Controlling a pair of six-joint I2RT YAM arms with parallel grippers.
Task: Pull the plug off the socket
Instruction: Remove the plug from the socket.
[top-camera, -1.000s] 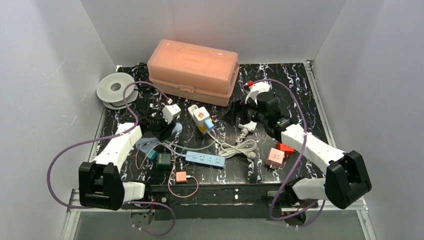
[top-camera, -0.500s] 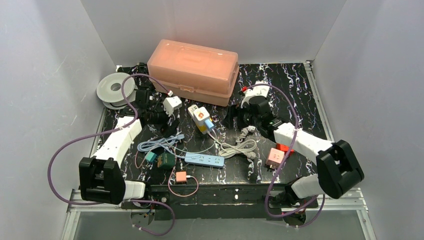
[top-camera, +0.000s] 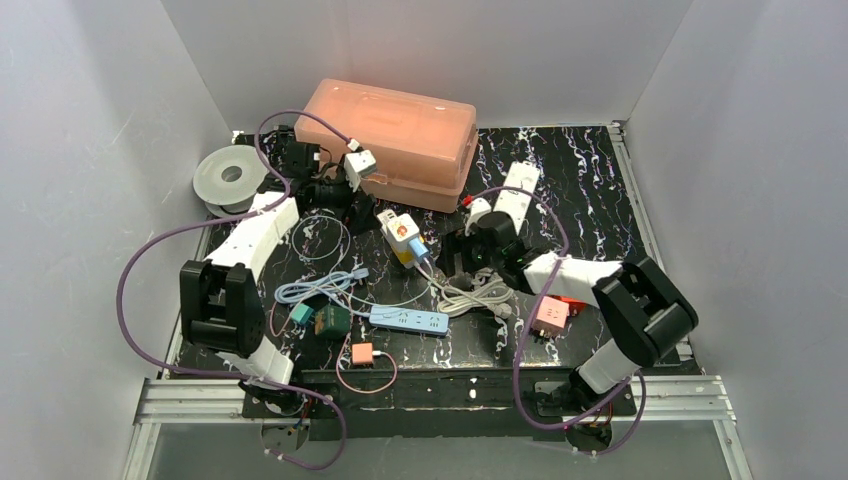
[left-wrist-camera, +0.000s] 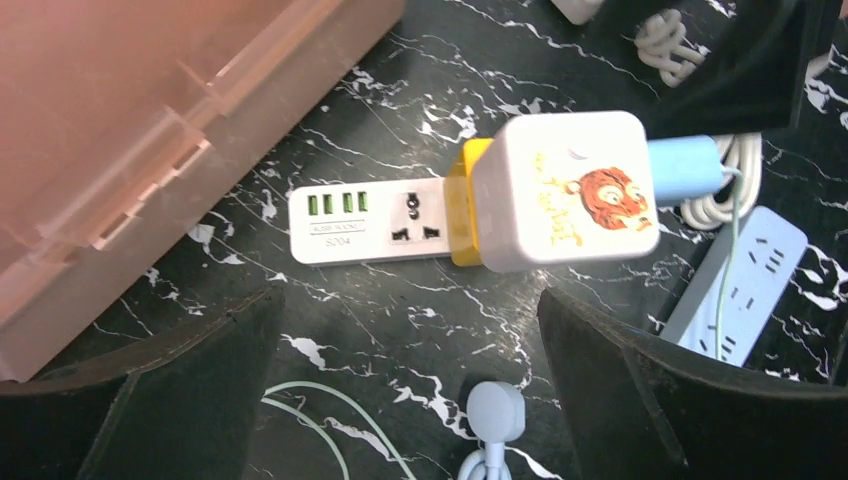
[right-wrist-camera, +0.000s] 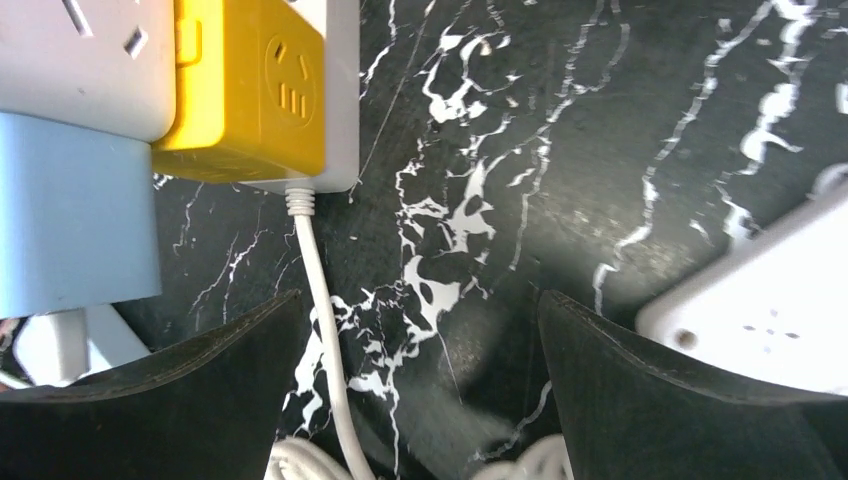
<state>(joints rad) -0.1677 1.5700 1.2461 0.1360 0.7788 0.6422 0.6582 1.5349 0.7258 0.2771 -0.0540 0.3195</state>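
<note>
A white socket strip (left-wrist-camera: 370, 225) lies on the black marbled table, with a yellow adapter (left-wrist-camera: 462, 205) and a white cube bearing a lion picture (left-wrist-camera: 570, 195) plugged into it. A light-blue plug (left-wrist-camera: 685, 168) sits in the cube's far end. My left gripper (left-wrist-camera: 410, 390) hovers open just beside the strip, holding nothing. The right gripper (right-wrist-camera: 420, 390) is open too, over the strip's white cord (right-wrist-camera: 320, 300), close to the yellow adapter (right-wrist-camera: 245, 90) and blue plug (right-wrist-camera: 70, 220). From above, the stack (top-camera: 400, 235) lies between the left gripper (top-camera: 335, 195) and the right gripper (top-camera: 455, 255).
A pink lidded box (top-camera: 390, 140) stands right behind the socket, a spool (top-camera: 232, 180) at the back left. A pale blue cable (top-camera: 315, 288), blue power strip (top-camera: 410, 320), green adapter (top-camera: 328, 320), coiled white cord (top-camera: 480, 295) and pink cube (top-camera: 550, 315) lie nearer.
My left gripper has opened, left the pale blue cable on the table and moved back toward the pink box. The right arm swung left and nearer, up to the socket.
</note>
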